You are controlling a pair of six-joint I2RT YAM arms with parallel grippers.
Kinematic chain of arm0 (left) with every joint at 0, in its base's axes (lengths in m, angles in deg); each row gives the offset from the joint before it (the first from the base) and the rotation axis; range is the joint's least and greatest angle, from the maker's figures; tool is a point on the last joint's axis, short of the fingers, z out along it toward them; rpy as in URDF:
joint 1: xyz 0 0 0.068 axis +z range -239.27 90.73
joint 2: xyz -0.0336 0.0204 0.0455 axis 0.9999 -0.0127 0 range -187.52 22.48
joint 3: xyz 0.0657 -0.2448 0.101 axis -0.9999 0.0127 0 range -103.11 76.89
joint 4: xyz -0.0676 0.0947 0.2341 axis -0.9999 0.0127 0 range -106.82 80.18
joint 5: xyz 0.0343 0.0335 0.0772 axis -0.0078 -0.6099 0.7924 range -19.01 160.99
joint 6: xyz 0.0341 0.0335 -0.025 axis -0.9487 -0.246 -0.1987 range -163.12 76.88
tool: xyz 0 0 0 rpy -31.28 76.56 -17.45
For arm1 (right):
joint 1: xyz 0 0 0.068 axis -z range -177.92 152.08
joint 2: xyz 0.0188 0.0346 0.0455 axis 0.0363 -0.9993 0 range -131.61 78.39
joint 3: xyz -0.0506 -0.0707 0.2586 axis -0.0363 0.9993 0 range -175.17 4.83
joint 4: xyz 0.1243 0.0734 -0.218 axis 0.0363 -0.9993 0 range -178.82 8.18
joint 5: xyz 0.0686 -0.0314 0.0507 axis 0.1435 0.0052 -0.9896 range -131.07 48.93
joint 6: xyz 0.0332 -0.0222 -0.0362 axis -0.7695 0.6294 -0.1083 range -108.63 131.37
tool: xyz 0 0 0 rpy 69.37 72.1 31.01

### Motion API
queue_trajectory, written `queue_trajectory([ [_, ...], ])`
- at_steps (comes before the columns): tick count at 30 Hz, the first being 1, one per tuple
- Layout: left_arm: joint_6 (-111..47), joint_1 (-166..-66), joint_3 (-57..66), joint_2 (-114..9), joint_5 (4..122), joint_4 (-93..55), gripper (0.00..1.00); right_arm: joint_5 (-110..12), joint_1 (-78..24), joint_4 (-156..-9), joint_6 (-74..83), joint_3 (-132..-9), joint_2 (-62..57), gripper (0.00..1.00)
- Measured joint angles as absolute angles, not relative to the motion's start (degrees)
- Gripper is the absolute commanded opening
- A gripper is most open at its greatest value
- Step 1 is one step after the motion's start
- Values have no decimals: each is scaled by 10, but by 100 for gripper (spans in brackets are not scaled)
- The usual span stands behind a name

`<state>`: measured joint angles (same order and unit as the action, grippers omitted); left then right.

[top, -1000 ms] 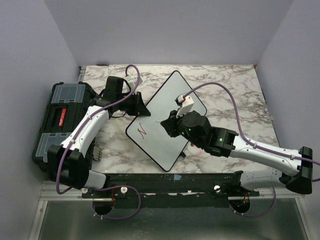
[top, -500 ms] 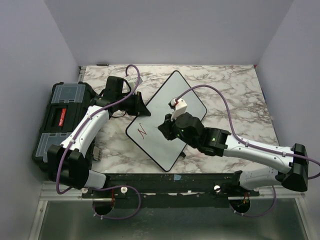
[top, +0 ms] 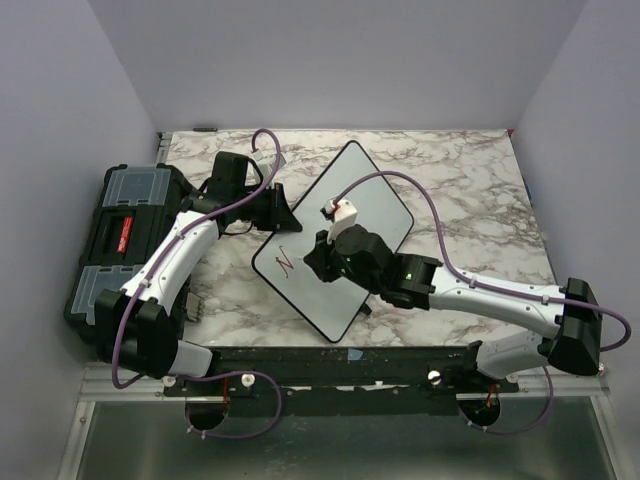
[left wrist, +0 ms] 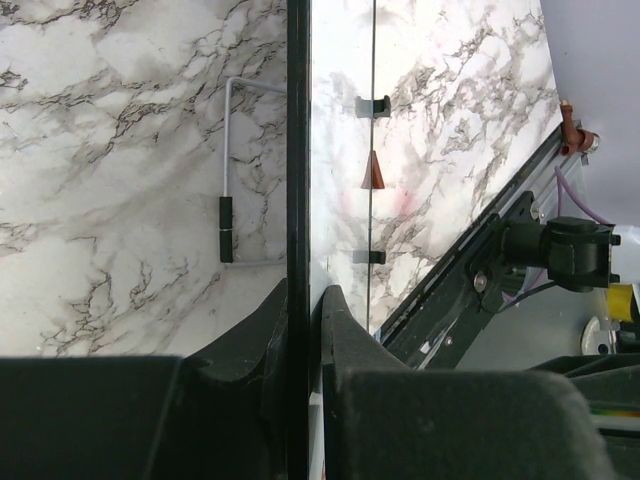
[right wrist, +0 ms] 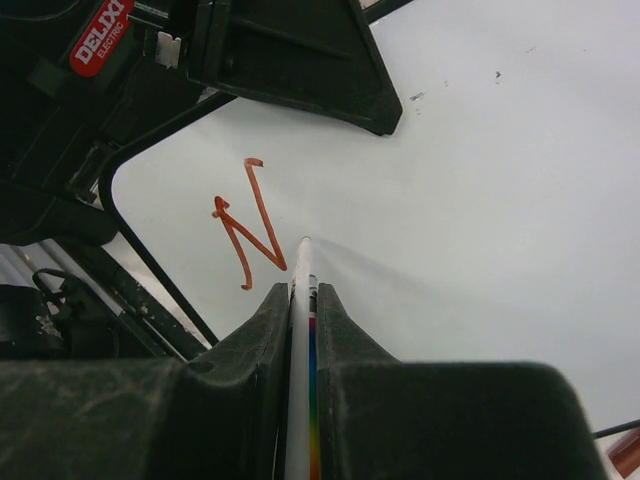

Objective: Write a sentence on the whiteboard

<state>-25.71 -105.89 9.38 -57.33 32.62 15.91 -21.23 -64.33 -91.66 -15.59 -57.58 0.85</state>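
The whiteboard (top: pixel 372 205) lies diagonally on the marble bench (top: pixel 480 190). Of the sentence (right wrist: pixel 245 225) it carries only a red "N", so the writing has barely begun.

The left end effector (left wrist: pixel 300 300) is pinched on the board's thin black frame, with the edge running straight between its fingers. It grips the side nearest the lettering. I judge this hold is meant to stop the board sliding or rocking under the push of the pen.

The right end effector (right wrist: pixel 303 292) is clamped on a slim white marker (right wrist: pixel 305 258). The marker lies along the fingers and juts out ahead of them. Its tip is just beside the foot of the N's right stroke, at the surface or a hair above it; I cannot tell which. Held lengthwise like this, the tip is in plain sight of the wrist camera and can be steered like a pen. That spot beside the finished letter suits starting the next one.
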Motion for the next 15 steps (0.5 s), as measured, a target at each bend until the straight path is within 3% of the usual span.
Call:
queue_trajectory([
  [15, -257, -1059, 94, -573, 329, 159, 0, -219, -643, -899, -156, -587, -16, 1],
])
